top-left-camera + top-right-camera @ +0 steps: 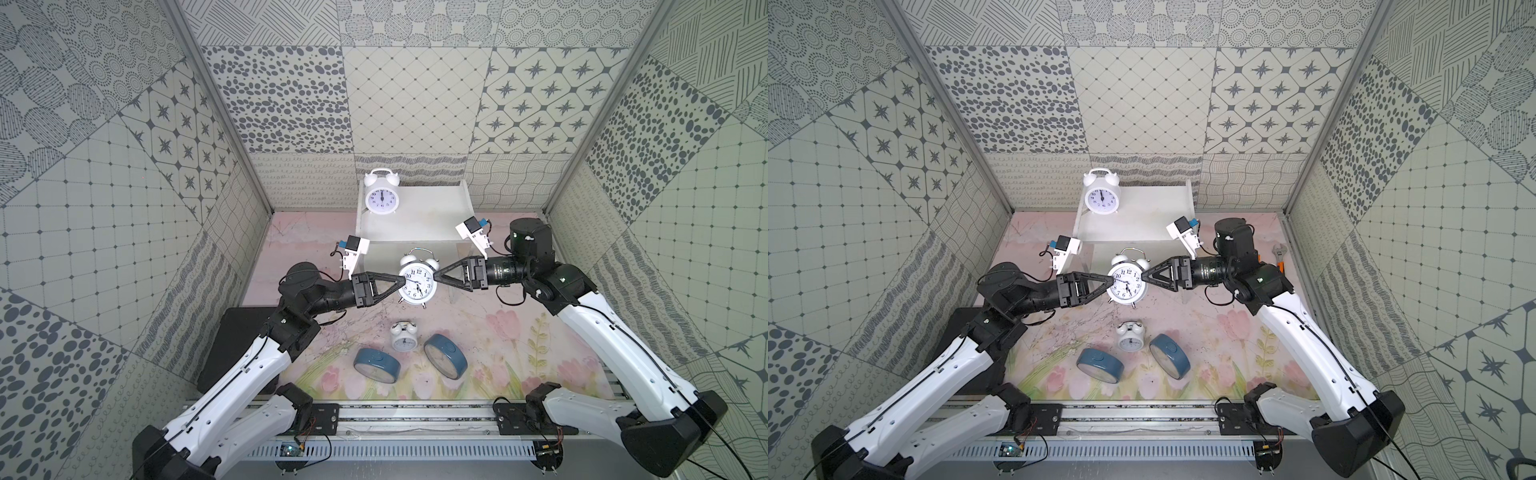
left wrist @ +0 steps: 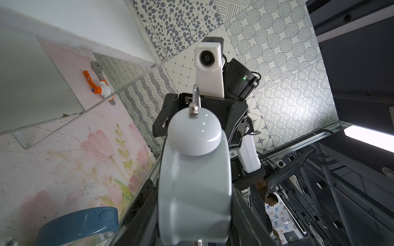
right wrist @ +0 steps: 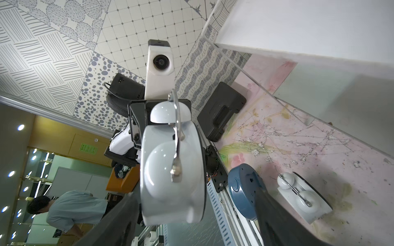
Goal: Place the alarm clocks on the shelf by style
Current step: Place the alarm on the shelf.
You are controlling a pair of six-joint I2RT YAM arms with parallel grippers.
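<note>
Left gripper (image 1: pixel 402 281): clamped on the left rim of the held white clock (image 1: pixel 417 284). The clock hangs clear of the tabletop (image 1: pixel 519 332), just in front of the shelf (image 1: pixel 415 226).

Right gripper (image 1: pixel 437 276): at the clock's right rim with its jaws apart. In the right wrist view one finger sits close to the case and the other is well clear, so there is no grip on that side.

Shelf: the top tier carries the shelved white clock (image 1: pixel 381 195) at its left end.

Tabletop, left to right: left blue clock (image 1: pixel 376 365), small white clock (image 1: pixel 404 338), right blue clock (image 1: pixel 445 355). None of these is placed yet.

Step, as judged: a mid-air hand-over of the second white clock, with one of five shelved. Which arm is giving, I cannot tell.

Next move calls for only one gripper to keep hold. The clock then needs an upright set-down beside the shelved white clock, leaving the other tier for the blue pair.
</note>
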